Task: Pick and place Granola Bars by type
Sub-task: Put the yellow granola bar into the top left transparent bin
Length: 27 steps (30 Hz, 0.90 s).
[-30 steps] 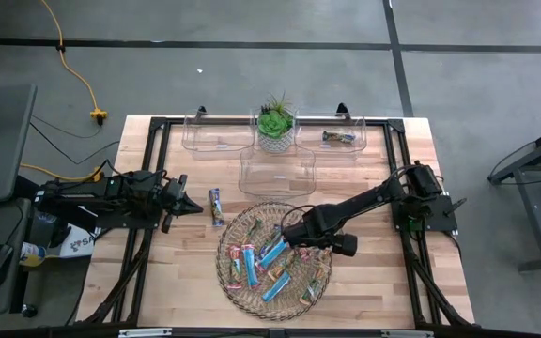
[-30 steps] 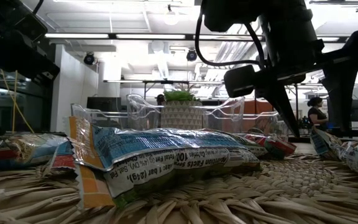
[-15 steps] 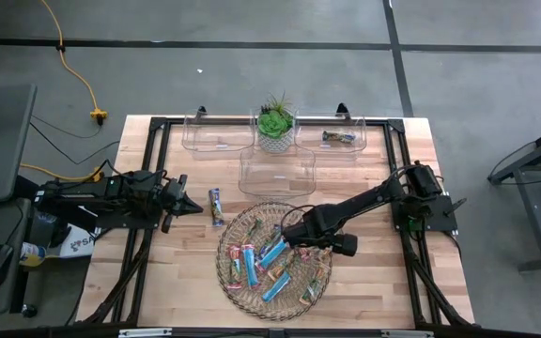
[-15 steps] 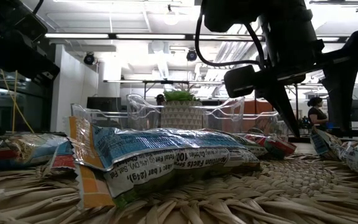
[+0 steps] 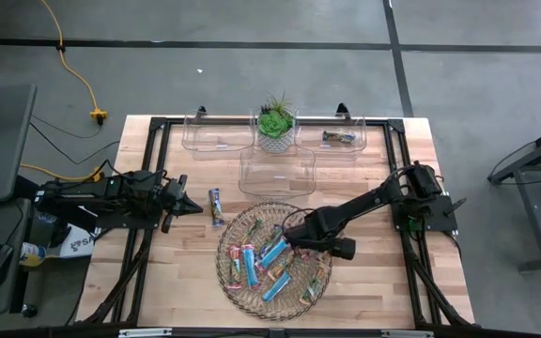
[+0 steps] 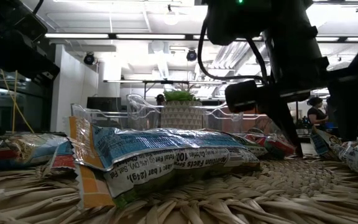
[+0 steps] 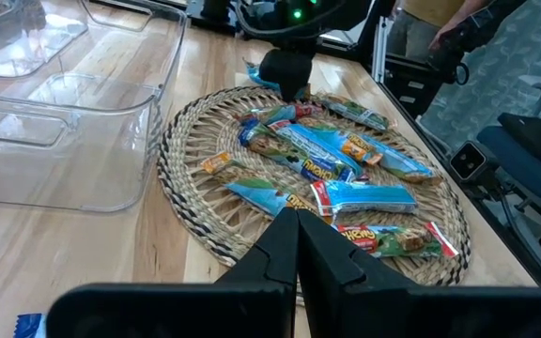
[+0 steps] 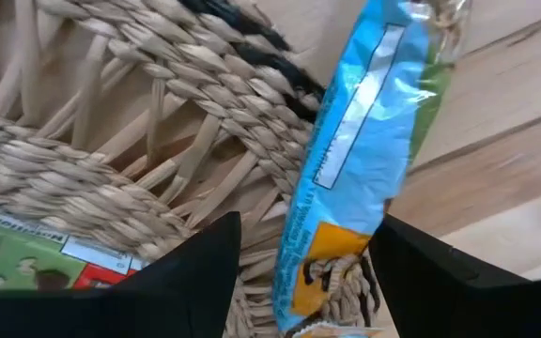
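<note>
Several granola bars in blue, red and gold-brown wrappers lie in the round wicker tray. One blue bar with an orange patch rests across the tray's far rim, partly on the wood. My right gripper points down over it, open, with one finger on each side and no touch showing; in the high view the gripper hides this bar. Another blue bar lies flat on the table left of the tray. My left gripper waits shut at the table's left, holding nothing.
Three clear bins stand behind the tray, at the back left, in the middle and at the back right; the last holds one bar. A potted plant stands between the back bins. People show in the room beyond.
My right gripper has sunk a little toward the tray's far rim, still open. The bars and the left arm have kept still.
</note>
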Tool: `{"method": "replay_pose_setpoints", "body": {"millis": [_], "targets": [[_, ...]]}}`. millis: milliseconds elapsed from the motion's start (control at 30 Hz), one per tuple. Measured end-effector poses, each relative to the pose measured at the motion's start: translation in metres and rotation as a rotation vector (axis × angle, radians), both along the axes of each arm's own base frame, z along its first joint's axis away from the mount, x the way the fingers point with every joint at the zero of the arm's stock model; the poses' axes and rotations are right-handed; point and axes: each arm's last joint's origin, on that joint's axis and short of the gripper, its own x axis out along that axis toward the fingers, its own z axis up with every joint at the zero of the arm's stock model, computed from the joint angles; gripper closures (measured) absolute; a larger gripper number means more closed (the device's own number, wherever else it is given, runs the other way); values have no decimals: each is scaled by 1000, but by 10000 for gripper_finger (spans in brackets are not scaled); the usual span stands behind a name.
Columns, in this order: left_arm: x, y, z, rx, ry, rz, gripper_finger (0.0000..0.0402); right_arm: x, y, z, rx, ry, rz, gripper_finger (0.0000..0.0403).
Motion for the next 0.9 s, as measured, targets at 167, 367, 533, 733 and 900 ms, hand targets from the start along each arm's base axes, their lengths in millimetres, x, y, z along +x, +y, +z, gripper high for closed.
{"method": "replay_pose_setpoints", "body": {"millis": [167,367,533,733,900], "targets": [[0,0,0,0,0,0,401,-3,0,0,-11,26,6,187],[0,0,0,0,0,1,401,-5,2,0,-18,37,16,210],[0,0,0,0,0,1,401,-5,3,0,-14,38,24,246],[0,0,0,1,0,5,401,-5,3,0,-13,32,28,285],[0,0,0,1,0,5,401,-4,3,0,-11,22,34,310]]}}
